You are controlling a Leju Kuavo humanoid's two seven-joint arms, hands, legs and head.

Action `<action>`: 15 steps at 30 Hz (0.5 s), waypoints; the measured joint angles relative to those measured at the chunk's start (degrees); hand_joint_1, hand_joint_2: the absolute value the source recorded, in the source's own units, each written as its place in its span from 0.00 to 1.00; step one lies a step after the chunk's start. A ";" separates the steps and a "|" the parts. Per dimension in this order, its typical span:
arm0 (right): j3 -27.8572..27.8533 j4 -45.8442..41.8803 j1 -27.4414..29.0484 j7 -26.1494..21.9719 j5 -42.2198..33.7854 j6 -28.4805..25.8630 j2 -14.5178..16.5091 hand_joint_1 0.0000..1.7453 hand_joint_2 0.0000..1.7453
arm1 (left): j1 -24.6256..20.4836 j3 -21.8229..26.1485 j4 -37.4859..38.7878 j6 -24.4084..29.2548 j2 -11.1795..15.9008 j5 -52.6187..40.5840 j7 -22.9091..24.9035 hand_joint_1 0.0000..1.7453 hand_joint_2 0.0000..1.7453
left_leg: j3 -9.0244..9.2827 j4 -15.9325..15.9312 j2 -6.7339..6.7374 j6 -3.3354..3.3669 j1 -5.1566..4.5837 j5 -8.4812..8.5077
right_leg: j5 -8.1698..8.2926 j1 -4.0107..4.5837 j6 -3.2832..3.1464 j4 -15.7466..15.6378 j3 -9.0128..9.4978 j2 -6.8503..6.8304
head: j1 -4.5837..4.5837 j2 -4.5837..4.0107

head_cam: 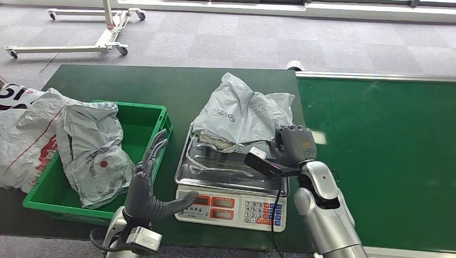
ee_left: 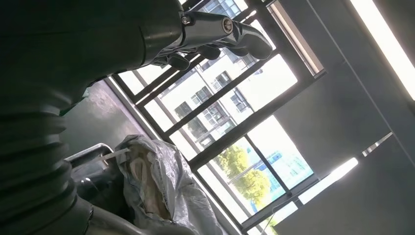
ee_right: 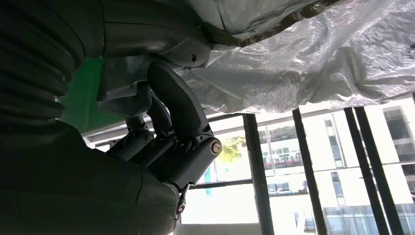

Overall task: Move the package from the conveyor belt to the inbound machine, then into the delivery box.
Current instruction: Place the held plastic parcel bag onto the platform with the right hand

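Package in crumpled grey plastic lies on the steel tray of the scale, and we see our right hand pressed against its right side, fingers curled onto the wrapping, gripping it. Our left hand hangs empty with fingers spread, between the scale and the green bin. That bin holds another grey bag. The green conveyor belt runs on the right.

Grey package on the inbound machine

The crumpled grey plastic mailer, with faint print on its side, lies slumped on the scale's steel weighing tray, between the green conveyor belt and the green delivery box, which holds another grey bag.
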 joint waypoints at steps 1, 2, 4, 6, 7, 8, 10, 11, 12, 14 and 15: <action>0.31 -0.49 0.16 -0.69 0.01 -0.33 0.00 1.00 1.00 | 0.01 0.17 -0.04 -0.19 -0.11 -0.04 0.00 0.00 1.00 | 0.00 0.00 0.00 0.00 0.00 0.00 | 0.00 0.00 0.00 0.00 0.00 0.00 | 0.00 0.00; 0.73 -1.11 0.35 -1.64 -0.08 -0.64 0.00 1.00 1.00 | 0.00 0.34 -0.06 -0.41 -0.20 -0.07 0.00 0.00 1.00 | 0.00 0.00 0.00 0.00 0.00 0.00 | 0.00 0.00 0.00 0.00 0.00 0.00 | -0.01 0.00; 1.89 -2.52 0.85 -4.11 -0.67 -1.09 0.03 1.00 1.00 | -0.02 0.54 -0.04 -0.74 -0.34 -0.03 0.00 0.00 1.00 | 0.00 0.00 0.00 0.00 0.00 0.00 | 0.00 0.01 0.00 0.00 -0.01 0.00 | -0.01 0.00; 3.33 -3.95 1.39 -6.56 -1.56 -1.35 0.08 1.00 1.00 | -0.08 0.58 0.03 -0.86 -0.41 0.13 0.00 0.00 1.00 | 0.00 0.00 0.00 0.00 0.00 0.00 | 0.00 0.01 0.00 0.00 -0.02 0.00 | -0.01 0.00; 4.19 -4.73 1.70 -7.69 -2.15 -1.39 0.09 1.00 1.00 | -0.15 0.59 0.12 -0.86 -0.43 0.31 0.00 0.00 1.00 | 0.00 0.00 0.00 0.00 0.00 0.00 | -0.01 0.01 0.00 0.00 -0.02 0.00 | 0.00 0.00; 5.13 -5.57 2.03 -8.79 -2.79 -1.37 0.10 1.00 1.00 | -0.23 0.59 0.24 -0.84 -0.43 0.53 0.00 0.00 1.00 | 0.00 0.00 0.00 0.00 0.00 0.00 | -0.01 0.02 -0.01 0.00 -0.02 0.00 | 0.00 0.00; 7.34 -7.42 2.72 -10.82 -4.21 -1.09 0.11 1.00 1.00 | -0.44 0.60 0.61 -0.73 -0.43 1.07 0.01 0.00 1.00 | 0.00 -0.01 0.01 -0.01 0.00 -0.01 | -0.01 0.02 -0.01 0.00 -0.03 0.01 | 0.00 0.00; 8.41 -8.25 3.03 -11.51 -4.73 -0.86 0.11 1.00 1.00 | -0.57 0.60 0.80 -0.66 -0.43 1.26 0.02 0.00 1.00 | 0.00 -0.01 0.01 -0.01 0.00 -0.01 | -0.01 0.02 -0.01 0.00 -0.03 0.01 | 0.00 0.00; 9.41 -9.01 3.30 -11.95 -5.14 -0.60 0.11 1.00 1.00 | -0.69 0.60 0.99 -0.59 -0.43 1.40 0.02 0.00 1.00 | 0.00 -0.01 0.01 -0.01 0.00 -0.01 | -0.01 0.02 -0.01 0.00 -0.03 0.02 | 0.00 0.00; 11.00 -10.22 3.70 -12.22 -5.72 0.02 0.11 1.00 1.00 | -0.87 0.60 1.32 -0.51 -0.43 1.55 0.02 0.00 1.00 | 0.00 -0.01 0.01 -0.01 0.00 -0.01 | -0.01 0.01 -0.01 0.00 -0.03 0.02 | 0.01 0.00; 11.65 -10.68 3.80 -12.20 -5.95 0.31 0.11 1.00 1.00 | -0.91 0.60 1.43 -0.50 -0.43 1.60 0.02 0.00 1.00 | 0.00 -0.01 0.01 -0.01 0.00 -0.01 | -0.02 0.01 -0.01 0.00 -0.03 0.01 | 0.01 0.00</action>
